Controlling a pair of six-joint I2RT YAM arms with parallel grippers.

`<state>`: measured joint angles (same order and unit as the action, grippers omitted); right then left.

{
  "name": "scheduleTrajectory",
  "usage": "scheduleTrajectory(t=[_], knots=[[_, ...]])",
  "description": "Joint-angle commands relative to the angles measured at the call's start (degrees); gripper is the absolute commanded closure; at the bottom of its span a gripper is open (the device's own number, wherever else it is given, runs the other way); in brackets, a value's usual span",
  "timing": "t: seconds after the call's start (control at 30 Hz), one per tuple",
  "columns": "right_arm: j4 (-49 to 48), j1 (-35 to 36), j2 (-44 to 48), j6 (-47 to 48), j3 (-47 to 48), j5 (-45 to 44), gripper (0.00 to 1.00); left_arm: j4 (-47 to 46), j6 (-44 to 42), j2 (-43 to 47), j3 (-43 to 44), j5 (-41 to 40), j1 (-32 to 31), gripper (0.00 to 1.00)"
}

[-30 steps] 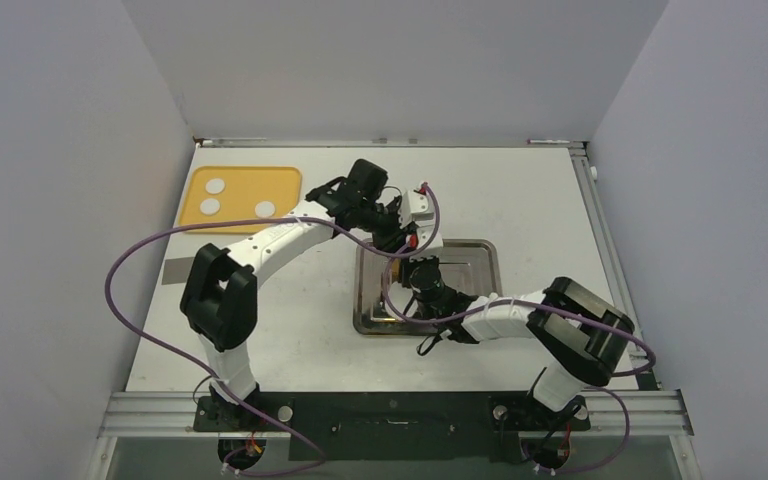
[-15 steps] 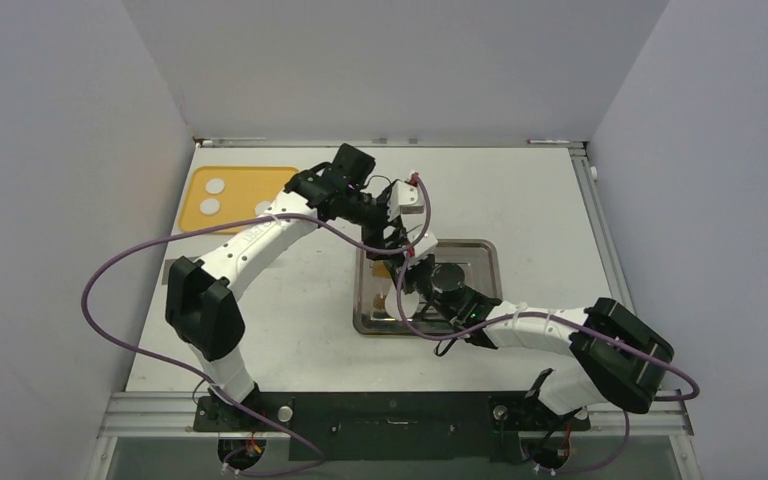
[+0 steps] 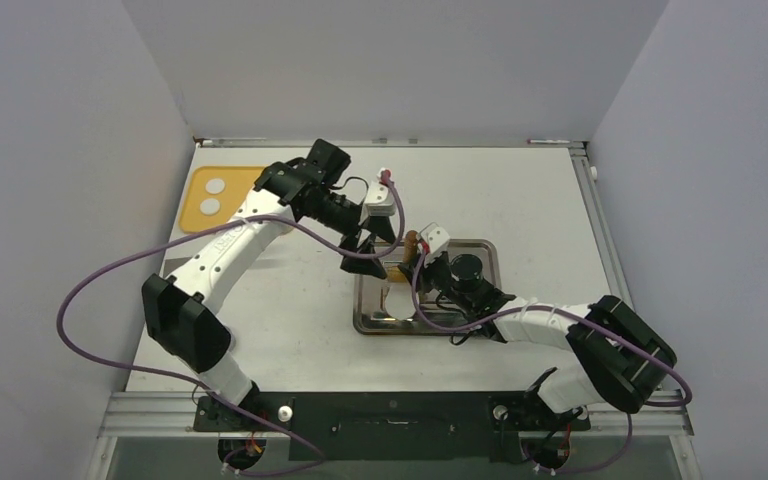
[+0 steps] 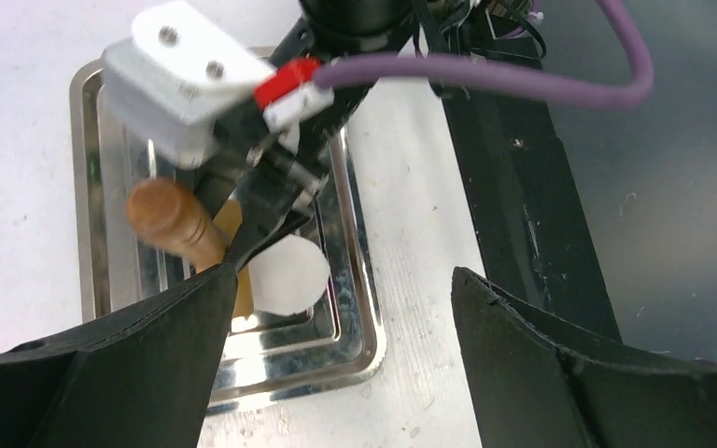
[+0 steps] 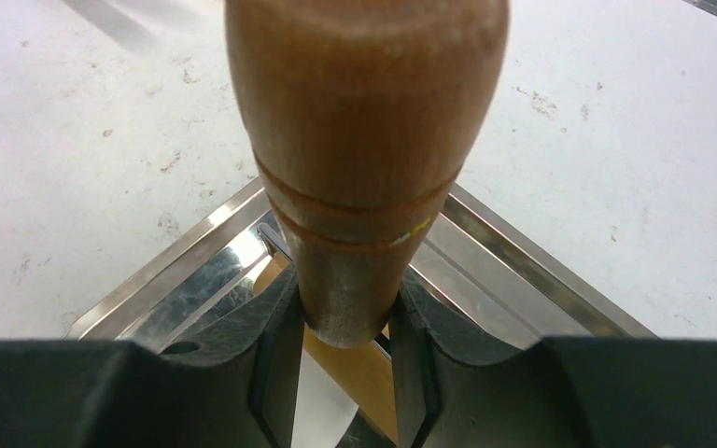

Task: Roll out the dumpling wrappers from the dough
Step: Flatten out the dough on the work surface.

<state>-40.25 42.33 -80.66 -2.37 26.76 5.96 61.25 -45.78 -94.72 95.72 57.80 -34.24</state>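
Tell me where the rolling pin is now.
The rolling pin is gripped in the right arm's fingers, over the far-left part of the steel tray in the top view, beside the flat white wrapper.

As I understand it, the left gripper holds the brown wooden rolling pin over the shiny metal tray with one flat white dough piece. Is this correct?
No, the right gripper holds the brown wooden rolling pin over the shiny metal tray with one flat white dough piece. The right wrist view shows it clamped between those fingers; the left gripper is open.
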Motion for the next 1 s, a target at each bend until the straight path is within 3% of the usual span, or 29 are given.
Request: scheduleTrajectory(t=[0.0, 0.23, 0.4, 0.77, 0.83, 0.9, 0.97], knots=[[-7.14, -2.67, 2.01, -1.37, 0.11, 8.33, 0.92, 5.78, -5.80, 4.32, -0.65, 4.36, 5.75, 0.18], [-7.40, -3.58, 3.75, -2.32, 1.09, 12.60, 0.92, -9.06, -2.64, 5.86, -14.83, -2.00, 6.91, 0.19], [-10.61, -3.44, 2.75, -4.53, 0.68, 13.60, 0.92, -23.61, -0.56, 3.05, -20.27, -4.64, 5.57, 0.22], [-12.66, -3.13, 2.72, -5.63, 0.52, 14.56, 0.92, -38.05, 1.79, -1.92, -25.91, -11.97, 3.31, 0.50], [-12.82, -3.12, 2.81, -5.87, 0.42, 14.69, 0.92, -40.25, 2.43, -1.88, -26.76, -13.09, 3.30, 0.58], [-12.91, -3.17, 2.71, -6.03, 0.39, 14.59, 0.92, -40.88, 3.23, -2.04, -27.05, -13.06, 3.30, 0.72], [-12.92, -3.21, 2.79, -6.07, 0.34, 14.37, 0.92, -40.87, 4.17, -2.07, -27.09, -12.54, 3.28, 0.98]])
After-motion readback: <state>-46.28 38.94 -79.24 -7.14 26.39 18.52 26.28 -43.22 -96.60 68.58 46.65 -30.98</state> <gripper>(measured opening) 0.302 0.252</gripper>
